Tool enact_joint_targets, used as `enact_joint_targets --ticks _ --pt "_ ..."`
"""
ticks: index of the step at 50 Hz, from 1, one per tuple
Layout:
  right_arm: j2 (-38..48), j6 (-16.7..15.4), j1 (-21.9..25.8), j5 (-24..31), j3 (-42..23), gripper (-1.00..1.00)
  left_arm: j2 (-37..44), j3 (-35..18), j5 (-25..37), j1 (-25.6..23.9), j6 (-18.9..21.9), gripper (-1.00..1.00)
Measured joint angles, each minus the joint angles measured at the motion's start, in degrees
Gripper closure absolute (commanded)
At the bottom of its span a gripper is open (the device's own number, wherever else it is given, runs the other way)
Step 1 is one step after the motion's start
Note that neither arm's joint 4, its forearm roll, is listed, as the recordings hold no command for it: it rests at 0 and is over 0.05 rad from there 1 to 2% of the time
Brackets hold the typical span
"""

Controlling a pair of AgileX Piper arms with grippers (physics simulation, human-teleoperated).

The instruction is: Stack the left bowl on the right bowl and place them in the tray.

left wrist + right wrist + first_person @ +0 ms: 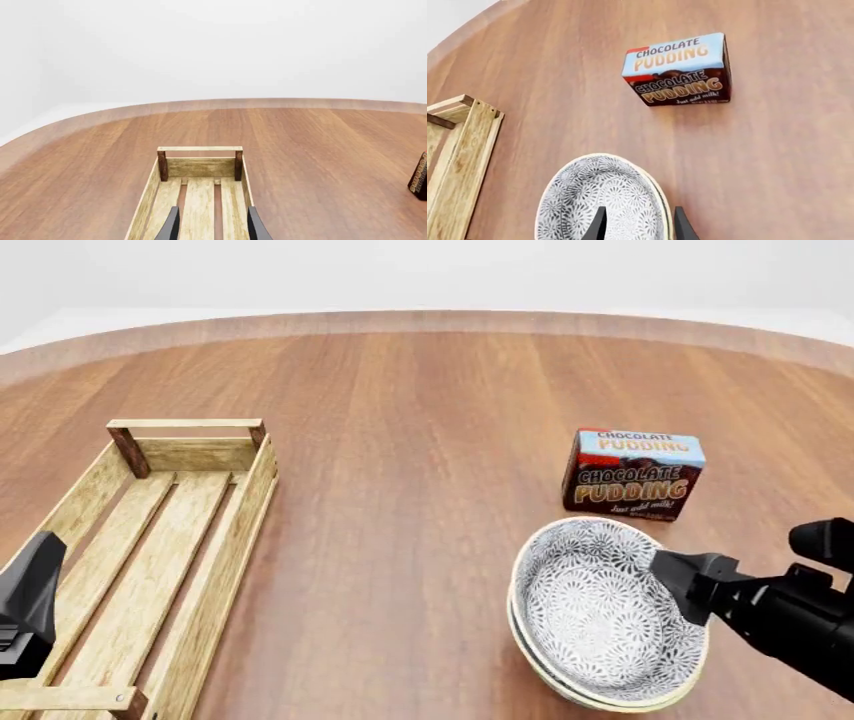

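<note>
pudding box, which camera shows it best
The right wrist view: the chocolate pudding box appears whole, large, lettering readable. The front view shows it whole but smaller. The left wrist view catches only a dark sliver at the picture's edge.

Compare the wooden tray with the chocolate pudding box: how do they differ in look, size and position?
The tray is a long open crate of light wooden slats; the pudding box is a closed printed carton in blue and brown. The tray is much larger than the box. In the front view the tray lies at the left, the box at the right, behind the stacked bowls. Both rest on the table.
</note>
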Motion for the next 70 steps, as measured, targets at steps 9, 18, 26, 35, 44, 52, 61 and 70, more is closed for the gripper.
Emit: enact_joint_targets --ticks 9,18,26,35,44,52,61,70 --pt "0.8 -6.9 -3.4 7.5 -5.9 -1.0 0.0 0.0 0.0 0.0 0.0 -1.0" --pt "2.9 -12.1 -5.5 11.1 -9.0 -1.0 0.0 0.0 0.0 0.0 0.0 -1.0" --pt "5.1 -13.9 -5.6 10.9 -8.8 -1.0 0.0 0.0 0.0 0.0 0.0 -1.0" --pt "7.5 -14.5 -5.2 8.8 -7.1 -1.0 0.0 0.0 0.0 0.0 0.0 -1.0" --pt "10.6 -14.8 -5.0 5.5 -5.1 -1.0 0.0 0.0 0.0 0.0 0.0 -1.0" --pt "13.4 -14.5 -4.4 2.3 -3.6 -1.0 0.0 0.0 0.0 0.0 0.0 -1.0" --pt "16.7 -13.8 -3.7 -1.8 -1.9 -1.0 0.0 0.0 0.0 0.0 0.0 -1.0" --pt "20.0 -12.7 -2.8 -6.4 0.0 -1.0 0.0 0.0 0.0 0.0 0.0 -1.0"
